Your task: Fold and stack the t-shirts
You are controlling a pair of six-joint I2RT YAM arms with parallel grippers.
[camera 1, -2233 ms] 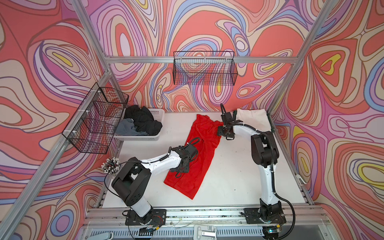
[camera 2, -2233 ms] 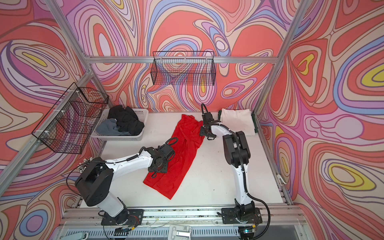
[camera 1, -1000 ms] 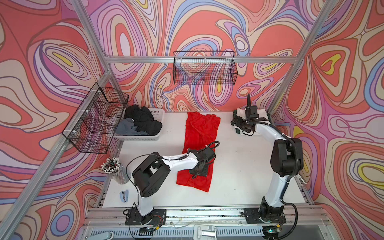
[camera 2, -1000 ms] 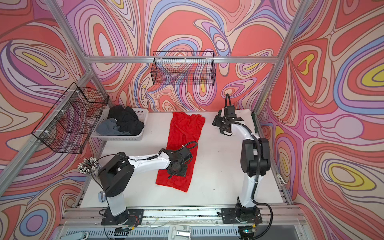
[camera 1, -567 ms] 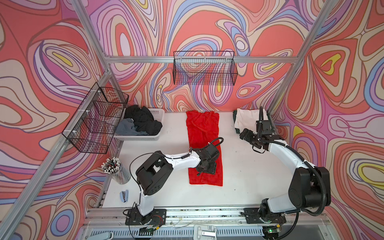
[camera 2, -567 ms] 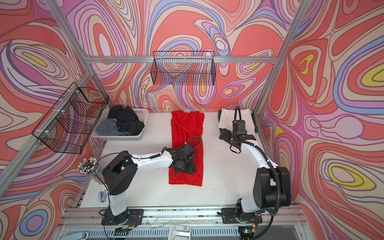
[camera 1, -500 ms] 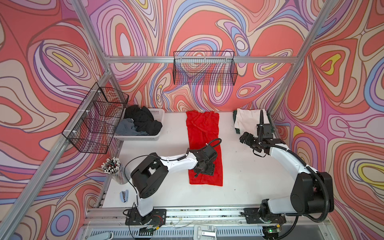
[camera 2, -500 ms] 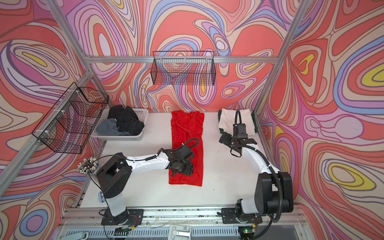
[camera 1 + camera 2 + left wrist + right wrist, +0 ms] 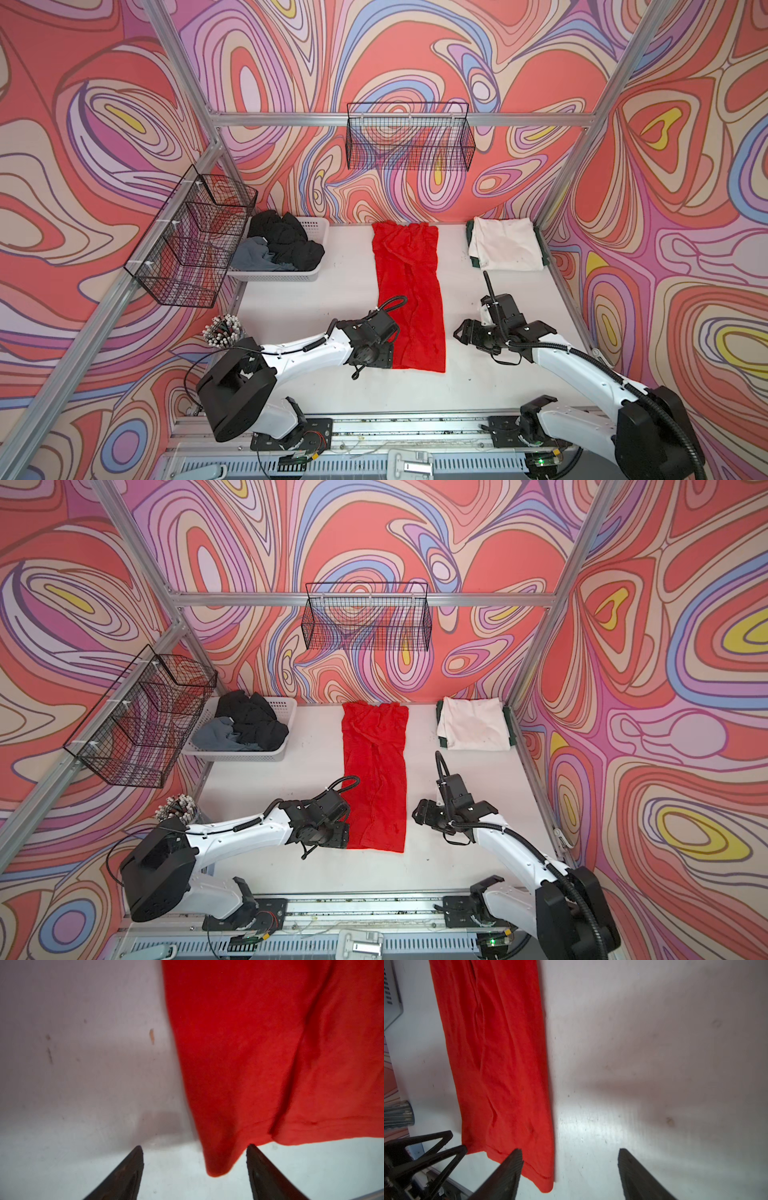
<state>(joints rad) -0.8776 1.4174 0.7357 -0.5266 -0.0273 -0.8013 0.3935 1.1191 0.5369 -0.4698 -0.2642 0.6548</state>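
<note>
A bright red t-shirt (image 9: pixel 409 291) (image 9: pixel 374 771) lies as a long narrow strip down the middle of the table. My left gripper (image 9: pixel 194 1146) (image 9: pixel 374 357) is open at its near left corner. That corner (image 9: pixel 218 1163) lies loose between the fingers, ungripped. My right gripper (image 9: pixel 570 1150) (image 9: pixel 463 332) is open and empty over bare table beside the near right corner (image 9: pixel 546 1184). One of its fingers (image 9: pixel 508 1169) overlaps the hem. A folded white t-shirt (image 9: pixel 505 245) rests on a dark green one (image 9: pixel 470 232) at the back right.
A white basket (image 9: pixel 316 270) at the back left holds black (image 9: pixel 286 241) and grey (image 9: pixel 253 257) shirts. Wire baskets hang on the back wall (image 9: pixel 409 141) and on the left frame (image 9: pixel 195 237). A cup of markers (image 9: pixel 222 328) stands near the left arm.
The red t-shirt has swung straight. My left gripper has let go of its near corner. The right arm has come from the back, by the white t-shirt, forward to the near right corner.
</note>
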